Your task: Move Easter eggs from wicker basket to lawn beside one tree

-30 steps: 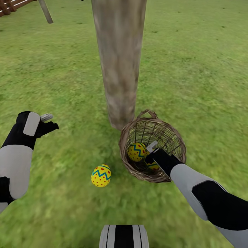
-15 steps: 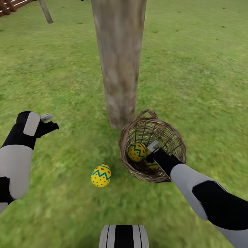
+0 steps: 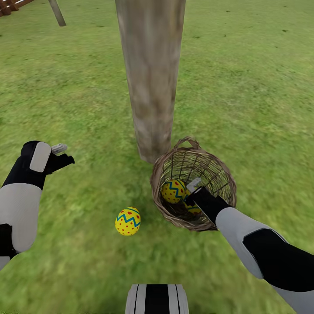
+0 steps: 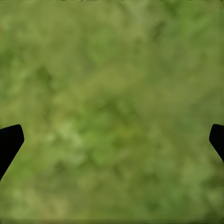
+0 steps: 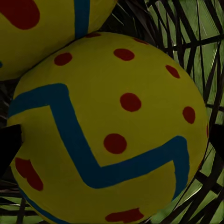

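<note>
The wicker basket [image 3: 193, 189] stands on the lawn [image 3: 261, 109] right beside the tree [image 3: 150, 87], at the foot of its pale trunk. My right gripper [image 3: 189, 196] reaches down inside the basket and is open. A yellow egg [image 5: 107, 135] sits between its dark fingertips [image 5: 9, 149], with a second egg [image 5: 51, 28] touching it. In the head view one egg [image 3: 173, 191] shows in the basket and another [image 3: 194, 209] is mostly hidden under my wrist. The third egg [image 3: 127, 221] lies on the grass left of the basket. My left gripper [image 3: 61, 155] hovers open over bare grass [image 4: 112, 93].
A grey slanted post [image 3: 56, 13] and a red-brown wooden structure [image 3: 8, 6] stand at the far left corner. Grass stretches all around the trunk. My base [image 3: 157, 299] shows at the near edge of the head view.
The head view has shifted very slightly. Arms, eggs and basket keep their places.
</note>
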Controlling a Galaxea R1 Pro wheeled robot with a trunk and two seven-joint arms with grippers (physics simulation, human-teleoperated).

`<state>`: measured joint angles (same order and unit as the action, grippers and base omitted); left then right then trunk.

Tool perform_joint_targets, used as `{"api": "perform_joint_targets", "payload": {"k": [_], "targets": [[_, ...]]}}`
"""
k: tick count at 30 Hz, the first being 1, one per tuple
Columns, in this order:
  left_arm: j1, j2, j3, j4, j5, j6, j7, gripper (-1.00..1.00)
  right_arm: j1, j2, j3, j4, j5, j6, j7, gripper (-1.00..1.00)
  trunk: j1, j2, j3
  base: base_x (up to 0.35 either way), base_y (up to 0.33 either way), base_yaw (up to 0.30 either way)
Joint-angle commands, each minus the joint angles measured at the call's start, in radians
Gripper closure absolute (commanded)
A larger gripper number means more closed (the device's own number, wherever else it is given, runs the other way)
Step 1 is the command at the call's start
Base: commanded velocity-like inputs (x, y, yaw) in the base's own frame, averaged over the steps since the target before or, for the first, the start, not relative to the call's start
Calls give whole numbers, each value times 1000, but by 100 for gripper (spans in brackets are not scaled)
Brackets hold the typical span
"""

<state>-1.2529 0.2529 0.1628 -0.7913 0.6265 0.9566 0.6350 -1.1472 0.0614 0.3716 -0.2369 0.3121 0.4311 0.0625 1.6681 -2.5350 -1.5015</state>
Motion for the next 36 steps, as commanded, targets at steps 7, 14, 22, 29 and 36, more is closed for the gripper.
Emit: {"api": "perform_joint_targets", "payload": {"k": [7,14,22,29,36], "targets": [[0,0,-7,-2,9,2,11,-100,0,0,1,-2,12,6,7,-100,1,-1,-8,0,0,0],[0,1,-16,-3,9,2,11,-100,0,0,0,-1,12,6,7,-100,1,-1,-8,0,0,0],[0,1,-16,-3,9,2,11,-100,0,-1,1,-1,12,8,7,100,1,-1,-8,0,0,0],[0,3,-16,-3,9,2,9,-100,0,-1,0,-2,12,8,7,100,1,-1,-8,0,0,0],[0,0,-16,-5,10,2,7,-100,0,-4,0,2,12,7,7,100,1,-1,-8,0,0,0]]}}
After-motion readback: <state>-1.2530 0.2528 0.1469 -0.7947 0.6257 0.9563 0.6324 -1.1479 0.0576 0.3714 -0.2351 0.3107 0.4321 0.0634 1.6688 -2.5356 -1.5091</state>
